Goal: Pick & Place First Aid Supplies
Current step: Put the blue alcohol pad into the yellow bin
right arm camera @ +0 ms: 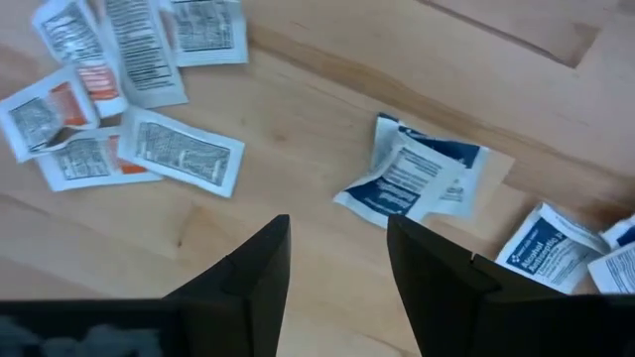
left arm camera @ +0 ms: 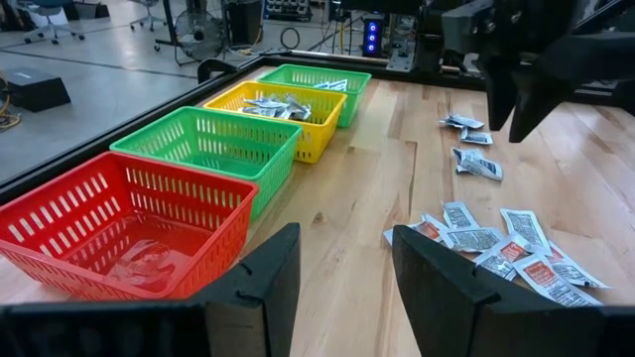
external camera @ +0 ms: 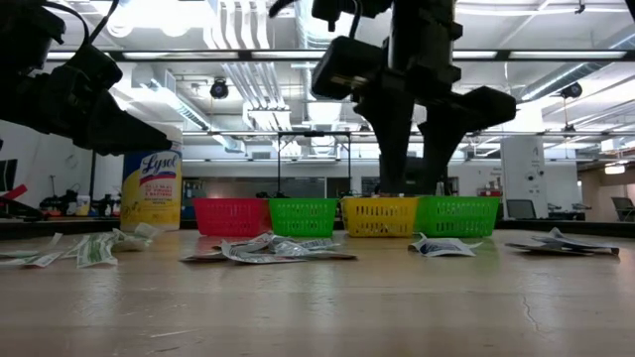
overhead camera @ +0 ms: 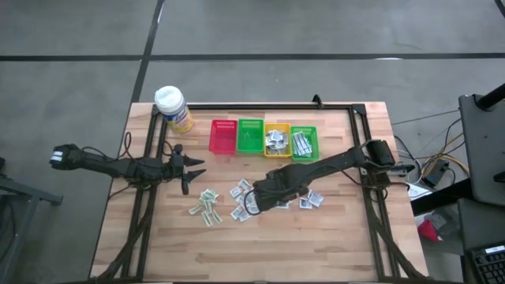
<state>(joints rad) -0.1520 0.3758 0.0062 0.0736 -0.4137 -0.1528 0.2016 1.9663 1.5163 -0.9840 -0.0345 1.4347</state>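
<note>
- Nearest the bottom of the high view: bare wooden table, plank top with a dark frame round it.
- Mid-frame, high view: packets scattered loose on the wood. A green-printed cluster sits lower left of centre; white ones with grey-blue or orange print lie centre and spread right, under and beside the right arm.
- Right gripper sits at the centre of the high view, arm reaching in from the right edge, low over the scattered packets. Right wrist view: fingers apart, bare wood showing between them, nothing gripped. A blue-printed crumpled packet lies just beyond the finger tips, not touched.
- Left gripper at left of centre in the high view, arm stretched in from the left edge, held off the table. Left wrist view: fingers apart, nothing between them.
- Farther up the frame: four baskets in a touching row — red basket, green basket, yellow basket, second green basket.
- Yellow and second green baskets each hold a heap of packets. First green basket looks bare inside; the red one shows only something clear on its floor in the left wrist view.
- Upper left of the table: yellow bottle, white cap, upright near the corner, apart from the red basket.
</note>
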